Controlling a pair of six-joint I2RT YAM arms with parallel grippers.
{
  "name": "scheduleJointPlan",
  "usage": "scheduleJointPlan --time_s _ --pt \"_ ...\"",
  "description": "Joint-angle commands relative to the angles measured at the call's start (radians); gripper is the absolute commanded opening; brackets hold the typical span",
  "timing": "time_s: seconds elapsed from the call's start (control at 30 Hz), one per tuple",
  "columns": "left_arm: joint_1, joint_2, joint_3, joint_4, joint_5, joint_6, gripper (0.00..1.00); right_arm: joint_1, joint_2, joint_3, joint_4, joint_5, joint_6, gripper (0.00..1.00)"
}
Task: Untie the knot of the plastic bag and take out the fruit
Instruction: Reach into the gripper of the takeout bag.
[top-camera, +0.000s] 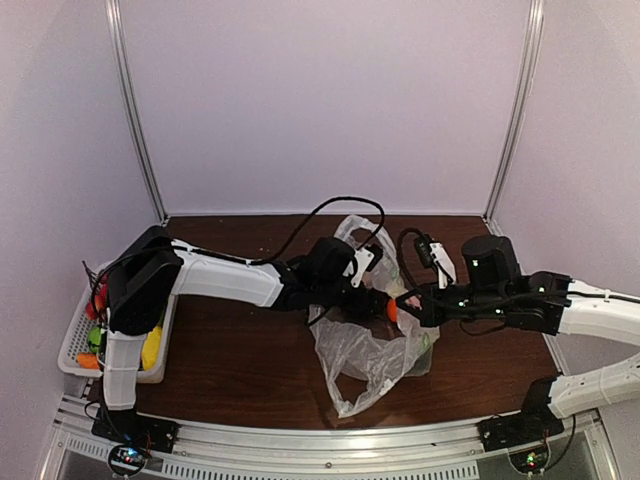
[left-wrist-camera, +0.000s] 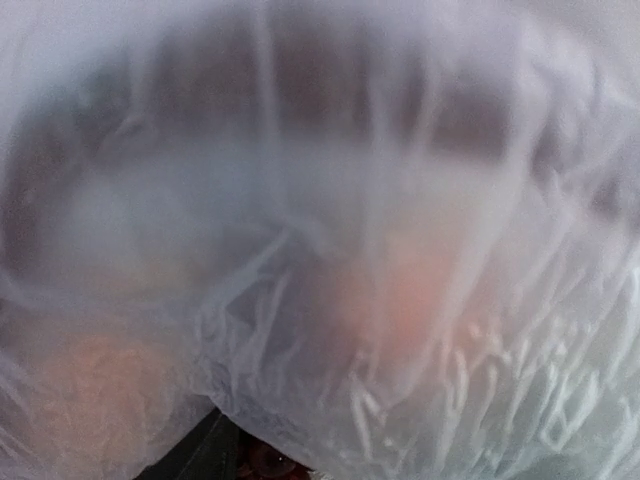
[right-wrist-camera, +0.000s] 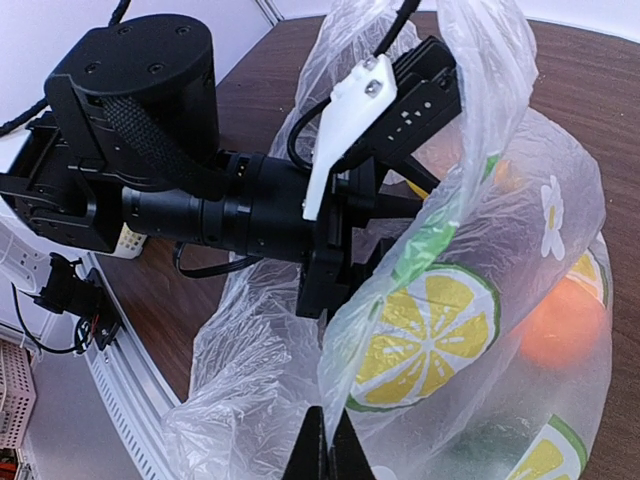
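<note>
Even bright light; left wrist view blurred by plastic bag (left-wrist-camera: 320, 200).

The plastic bag (top-camera: 372, 352) lies mid-desk (top-camera: 240, 340), between the two arms. The left claw (top-camera: 376, 297) reaches into it from the left, and the right claw (top-camera: 408, 306) touches its right side. Some fruit (right-wrist-camera: 565, 325) sits inside. A basket (top-camera: 70, 350) stands at the desk's left edge.
</note>
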Motion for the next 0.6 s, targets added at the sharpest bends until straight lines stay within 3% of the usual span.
scheduleJointPlan --time_s 0.0,0.17,0.57 --pt "0.012 0.059 0.057 0.033 -0.021 0.036 0.68 -0.001 0.019 -0.012 0.056 -0.017 0.012 0.0" --pt "0.015 0.114 0.106 0.028 -0.021 0.035 0.68 0.0 0.027 -0.029 0.084 -0.019 0.022 0.0" --pt "0.015 0.166 0.125 0.027 -0.092 0.044 0.24 0.0 0.006 -0.065 0.102 -0.001 0.044 0.0"
